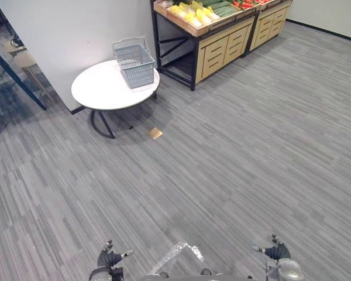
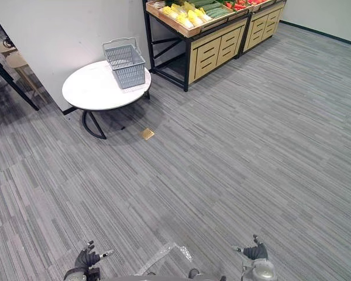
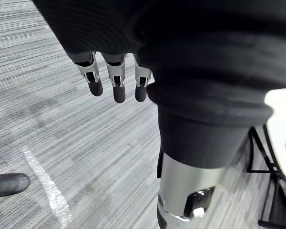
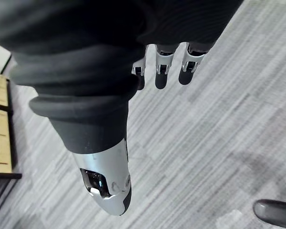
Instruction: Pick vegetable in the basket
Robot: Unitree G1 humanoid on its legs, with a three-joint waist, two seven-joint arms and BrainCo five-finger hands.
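A grey basket (image 1: 134, 63) stands upright on the right part of a round white table (image 1: 99, 91) far ahead on my left. Behind it to the right, a wooden stand (image 1: 222, 44) holds yellow vegetables (image 1: 190, 14), green ones (image 1: 222, 9) and red ones (image 1: 245, 3). My left hand (image 1: 108, 259) hangs low at the near edge, far from the table. Its fingers (image 3: 115, 83) are straight over the bare floor and hold nothing. On the other side my right hand (image 1: 276, 253) hangs just as low, fingers (image 4: 162, 69) straight and holding nothing.
Grey striped carpet runs from me to the table and the stand. A small tan square (image 1: 155, 133) lies on the floor by the table's black legs. A white wall (image 1: 64, 35) rises behind the table, with a stool (image 1: 26, 60) beyond its left edge.
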